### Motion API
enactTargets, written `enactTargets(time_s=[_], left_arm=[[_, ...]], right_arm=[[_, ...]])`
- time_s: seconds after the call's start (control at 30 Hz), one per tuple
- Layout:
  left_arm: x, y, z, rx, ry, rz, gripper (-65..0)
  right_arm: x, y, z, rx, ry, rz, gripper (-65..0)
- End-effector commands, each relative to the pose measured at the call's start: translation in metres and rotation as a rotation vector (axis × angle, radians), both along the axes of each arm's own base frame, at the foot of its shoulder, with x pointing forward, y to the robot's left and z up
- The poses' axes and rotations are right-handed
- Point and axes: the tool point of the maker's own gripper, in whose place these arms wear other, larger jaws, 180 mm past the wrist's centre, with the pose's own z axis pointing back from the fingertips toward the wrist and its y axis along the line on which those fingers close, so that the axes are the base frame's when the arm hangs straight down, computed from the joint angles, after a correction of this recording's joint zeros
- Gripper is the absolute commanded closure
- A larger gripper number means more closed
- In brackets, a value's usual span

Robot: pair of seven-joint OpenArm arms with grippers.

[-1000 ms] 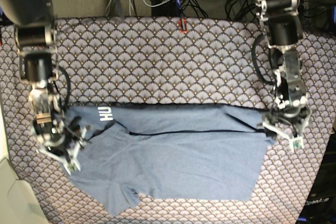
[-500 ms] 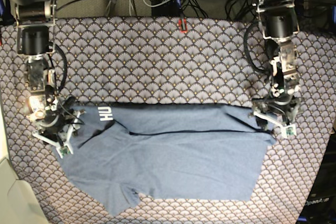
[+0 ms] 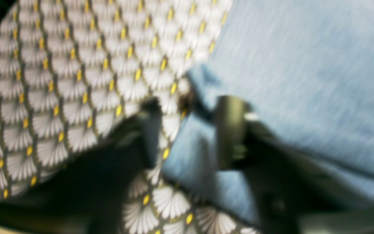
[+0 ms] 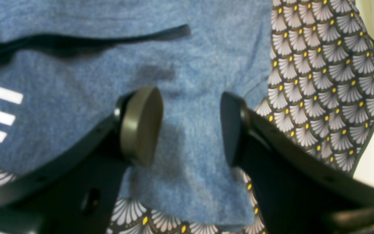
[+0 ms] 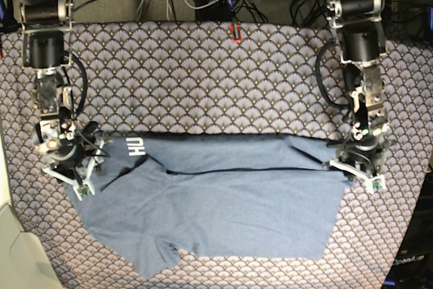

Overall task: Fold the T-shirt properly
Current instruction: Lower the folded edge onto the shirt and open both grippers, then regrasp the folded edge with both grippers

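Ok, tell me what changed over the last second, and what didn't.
The right end effector drew back up the base view, off the T-shirt body to its left corner, jaws part open. The left end effector shifted slightly at the shirt's right corner, its jaws narrowing around the blue edge; a firm grip is too blurred to confirm. The shirt and the table covering lie as before.
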Motion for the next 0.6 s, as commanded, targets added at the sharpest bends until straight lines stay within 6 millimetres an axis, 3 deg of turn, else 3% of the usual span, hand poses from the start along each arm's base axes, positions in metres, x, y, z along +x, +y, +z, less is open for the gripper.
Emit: enactTargets(time_s=[0.0,0.07,0.17,0.47,0.57], left_arm=[[0.014,-0.005,0.019,0.023,-0.049,-0.025,-10.3],[0.017,-0.016,0.019,0.042,-0.043,-0.059,-0.4],[0.019,-0.028,0.017,0.053,-0.038,-0.095,-1.4],[0.015,-0.026,0.013,0.057,-0.025,-0.096,-0.3],[0.008,-0.024,-0.001,0.053,0.008,-0.093,-0.3]], right_arm=[[0.015,-0.004,0.024,-0.004,-0.072,-0.002,-33.0],[0.016,-0.004,0.025,-0.004,-0.073,-0.002,-33.0],[0.016,-0.004,0.025,-0.004,-0.075,-0.002,-33.0],[0.017,-0.005,0.027,-0.005,-0.081,0.0,-33.0],[0.021,-0.006,0.031,-0.005,-0.09,-0.002,-33.0]])
